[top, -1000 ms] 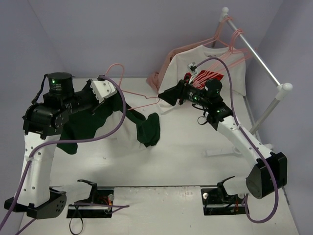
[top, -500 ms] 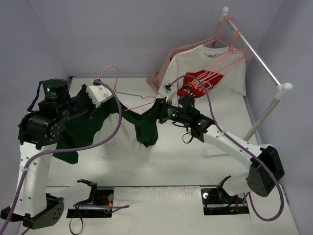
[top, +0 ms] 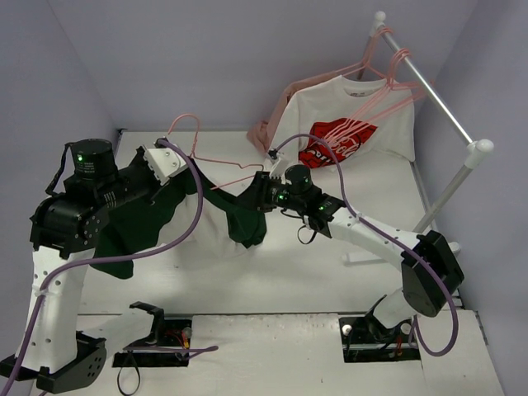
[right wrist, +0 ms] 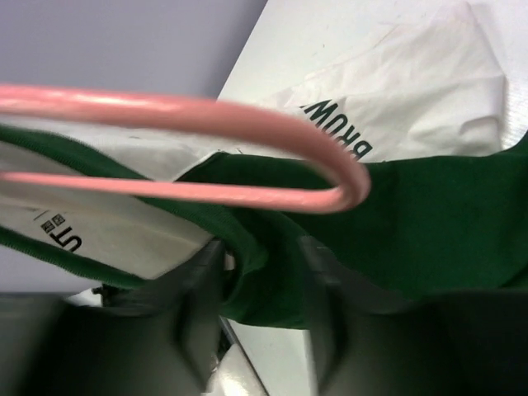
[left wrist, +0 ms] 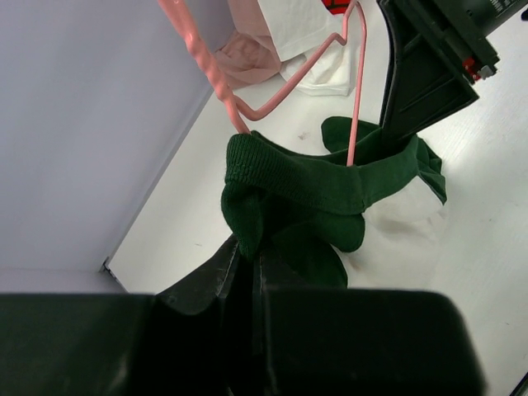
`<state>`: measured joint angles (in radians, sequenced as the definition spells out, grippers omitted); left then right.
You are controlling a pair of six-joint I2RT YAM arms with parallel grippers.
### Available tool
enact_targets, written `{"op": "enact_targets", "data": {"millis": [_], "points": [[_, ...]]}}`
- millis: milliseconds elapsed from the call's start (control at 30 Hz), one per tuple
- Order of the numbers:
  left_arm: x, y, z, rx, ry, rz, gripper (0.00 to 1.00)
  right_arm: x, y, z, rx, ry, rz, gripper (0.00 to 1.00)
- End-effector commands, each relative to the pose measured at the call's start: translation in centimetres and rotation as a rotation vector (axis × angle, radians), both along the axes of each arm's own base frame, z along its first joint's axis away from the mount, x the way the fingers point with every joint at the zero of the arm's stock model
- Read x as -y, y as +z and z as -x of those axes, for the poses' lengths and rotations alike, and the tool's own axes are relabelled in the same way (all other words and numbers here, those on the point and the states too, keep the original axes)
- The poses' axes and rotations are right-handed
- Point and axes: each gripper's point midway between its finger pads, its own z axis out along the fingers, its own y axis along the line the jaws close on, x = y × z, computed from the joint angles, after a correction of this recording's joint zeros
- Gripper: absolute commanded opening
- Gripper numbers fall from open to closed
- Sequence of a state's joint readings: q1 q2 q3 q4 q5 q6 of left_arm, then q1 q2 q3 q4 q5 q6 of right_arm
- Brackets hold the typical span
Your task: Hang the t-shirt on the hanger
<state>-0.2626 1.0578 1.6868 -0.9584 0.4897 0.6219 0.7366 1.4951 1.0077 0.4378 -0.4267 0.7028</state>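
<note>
The t-shirt, dark green and white, hangs off the table between my two grippers. My left gripper is shut on its green collar, and the shut jaws pinch a fold of it. The pink hanger runs into the collar opening, its hook sticking up behind my left wrist. My right gripper is at the far end of the collar. In the right wrist view its fingers stand apart on either side of green fabric, under the hanger's bent end.
A clothes rack stands at the back right with spare pink hangers. A white t-shirt with a red logo hangs on it, and a pale pink garment hangs behind it. Walls close in left and right.
My right gripper has swung left and down from the rack side to the shirt's collar. My left arm has shifted slightly with the shirt and hanger.
</note>
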Motion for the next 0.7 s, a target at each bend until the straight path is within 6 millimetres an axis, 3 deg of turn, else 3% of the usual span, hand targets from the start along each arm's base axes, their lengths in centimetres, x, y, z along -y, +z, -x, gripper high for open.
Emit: {"op": "enact_targets", "data": {"millis": [0,33,67,133,300,467,667], "points": [[0.7,3.4,0.0,0.133,-0.028,0.054,0.0,-1.2,4.0,-0.4,0.095,0.014,-0.093,0.31],[0.7,3.4,0.1,0.136,-0.028,0.055,0.0,-1.2,3.9,-0.2,0.094,0.022,-0.09,0.24],[0.7,3.1,0.1,0.128,-0.028,0.054,0.0,-1.1,3.8,-0.1,0.101,0.028,-0.087,0.1],[0.6,2.8,0.4,0.127,-0.027,0.055,0.0,-0.9,3.6,0.0,0.107,0.026,-0.081,0.0],[0.0,1.6,1.4,0.125,-0.017,0.039,0.0,1.4,4.0,-0.8,0.119,-0.009,-0.061,0.0],[-0.6,0.5,1.9,0.123,0.003,0.021,0.0,5.7,4.4,-3.3,0.132,-0.091,0.002,0.0],[-1.0,0.6,1.9,0.137,0.016,0.006,0.0,7.1,6.0,-4.7,0.178,-0.11,0.06,0.0]]}}
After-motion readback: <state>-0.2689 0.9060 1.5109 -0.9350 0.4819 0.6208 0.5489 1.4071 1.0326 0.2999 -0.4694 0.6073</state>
